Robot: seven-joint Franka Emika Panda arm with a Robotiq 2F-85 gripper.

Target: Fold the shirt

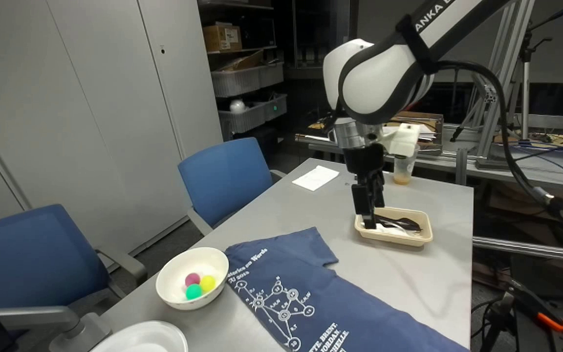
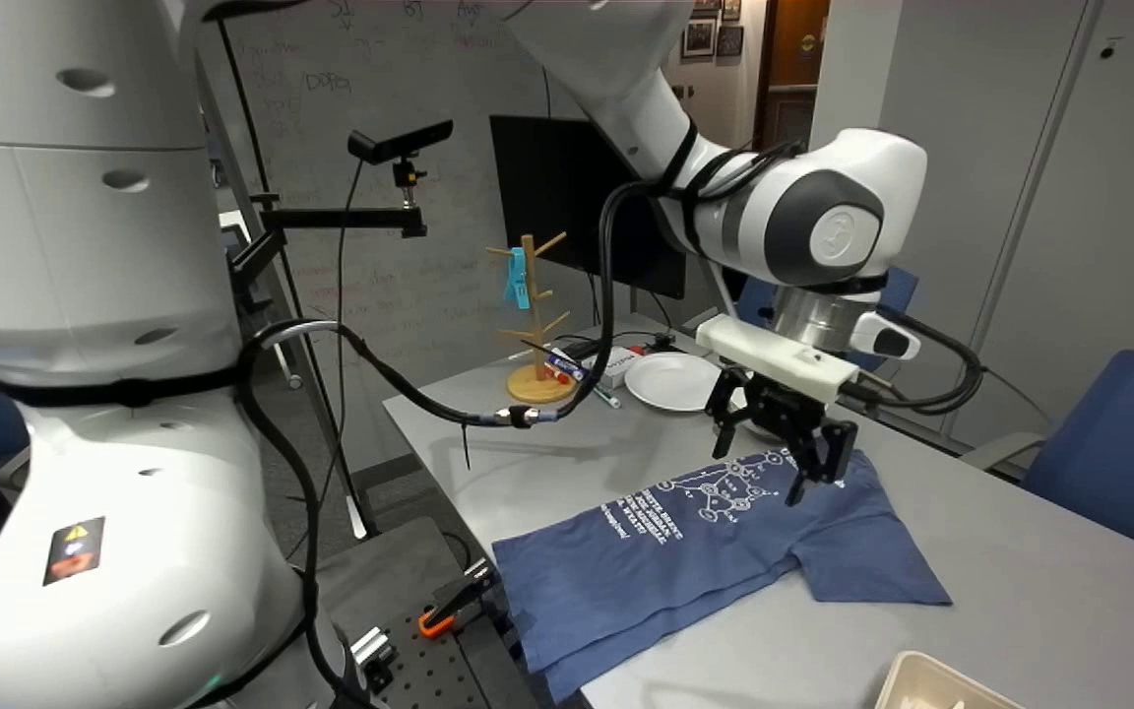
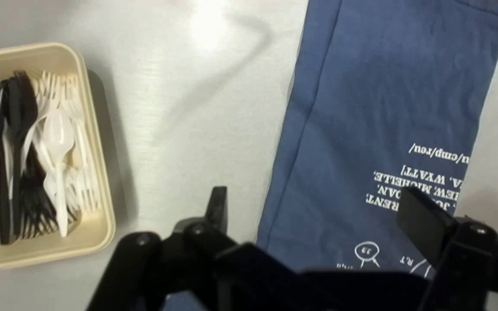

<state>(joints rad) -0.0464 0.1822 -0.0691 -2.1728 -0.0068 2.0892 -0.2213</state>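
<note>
The shirt (image 1: 355,298), navy blue with white lettering and a node-and-line graphic, lies flat on the table in both exterior views. It forms a long narrow strip with a single sleeve (image 2: 872,571) sticking out to the side. Along one long edge a second layer of cloth peeks out in the wrist view, where the shirt (image 3: 383,99) runs top to bottom. My gripper (image 3: 313,192) is open above it, fingers wide apart: one over bare table, the other over the printed letters. Nothing is between them. Some cloth is hidden behind the gripper's body.
A tan tray (image 3: 97,190) of plastic cutlery stands beside the shirt. By the collar end is a white bowl (image 1: 169,288) with colored balls. A white plate (image 2: 670,382), a wooden peg stand (image 2: 539,384), a paper pad (image 1: 315,178) and a cup (image 1: 403,168) are also on the table.
</note>
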